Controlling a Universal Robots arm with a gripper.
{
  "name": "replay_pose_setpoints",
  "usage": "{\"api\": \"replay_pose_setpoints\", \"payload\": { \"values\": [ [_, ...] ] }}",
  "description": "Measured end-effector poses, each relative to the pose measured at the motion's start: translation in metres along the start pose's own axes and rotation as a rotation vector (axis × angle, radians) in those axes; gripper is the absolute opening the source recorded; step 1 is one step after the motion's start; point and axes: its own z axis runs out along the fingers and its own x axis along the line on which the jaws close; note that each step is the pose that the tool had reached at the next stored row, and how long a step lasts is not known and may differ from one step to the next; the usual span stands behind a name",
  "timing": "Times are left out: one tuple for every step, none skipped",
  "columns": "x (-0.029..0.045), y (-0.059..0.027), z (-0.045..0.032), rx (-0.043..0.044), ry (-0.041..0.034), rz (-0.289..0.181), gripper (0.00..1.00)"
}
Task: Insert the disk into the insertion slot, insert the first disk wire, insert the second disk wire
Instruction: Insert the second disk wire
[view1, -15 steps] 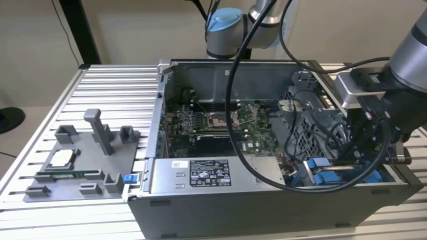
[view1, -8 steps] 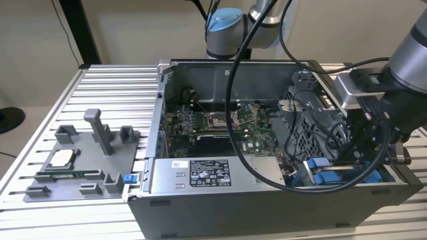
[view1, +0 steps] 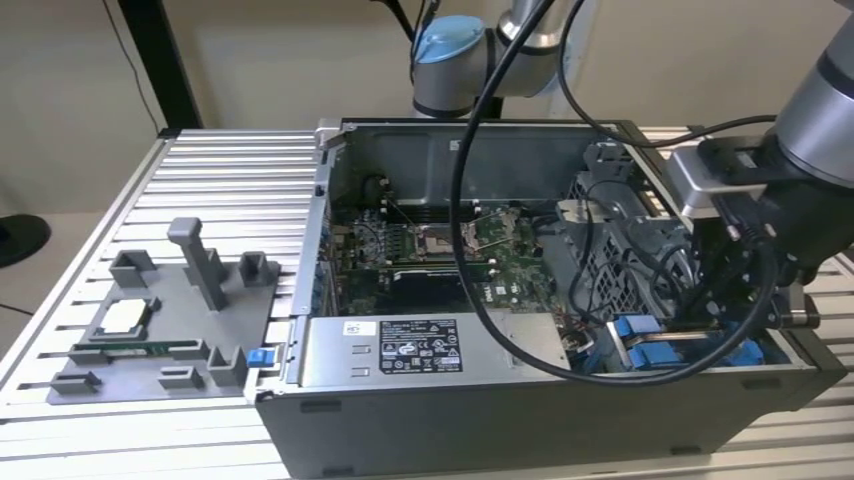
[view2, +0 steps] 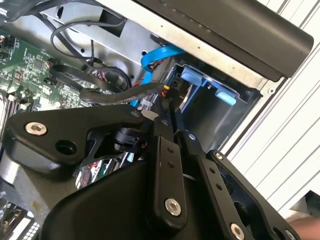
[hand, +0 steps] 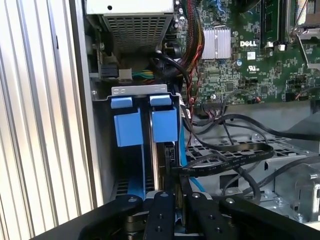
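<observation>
The open grey metal computer case (view1: 534, 400) lies on a ribbed aluminium table (view1: 227, 170), and the narrow drive bay with bright blue plastic rails and tabs (view1: 667, 345) sits in the case corner at the exterior view's right, hemmed between the case's outer wall and a perforated grey metal cage (hand: 260, 150), so room is tight on both sides. The black two-fingered gripper (hand: 181, 210) reaches down into this bay; in both wrist views its fingers (view2: 167, 150) stand nearly together, pinching a thin black flat wire (hand: 225, 162) at its end. The flat disk in its blue frame (hand: 162, 150) stands on edge inside the bay, just under the fingertips. Loose black cables (hand: 235, 125) loop over the cage beside the gripper, and the silver labelled power-supply box (view1: 400, 350) lies nearby.
</observation>
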Motion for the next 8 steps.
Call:
{"api": "replay_pose_setpoints", "payload": {
  "values": [
    [0.0000,0.0000,0.0006,0.0012,0.0001,0.000,0.00],
    [0.0002,0.0001,0.0014,0.0021,0.0002,0.000,0.00],
    [0.0002,0.0001,0.0022,0.0025,0.0006,0.000,0.00],
    [0.0003,0.0001,0.0028,0.0026,0.0008,0.000,0.00],
    [0.0004,0.0002,0.0034,0.0027,0.0010,0.000,0.00],
    [0.0004,0.0003,0.0039,0.0027,0.0007,0.000,0.00],
    [0.0004,0.0003,0.0044,0.0026,0.0007,0.000,0.00],
    [0.0004,0.0003,0.0047,0.0027,0.0008,0.000,0.00]
  ]
}}
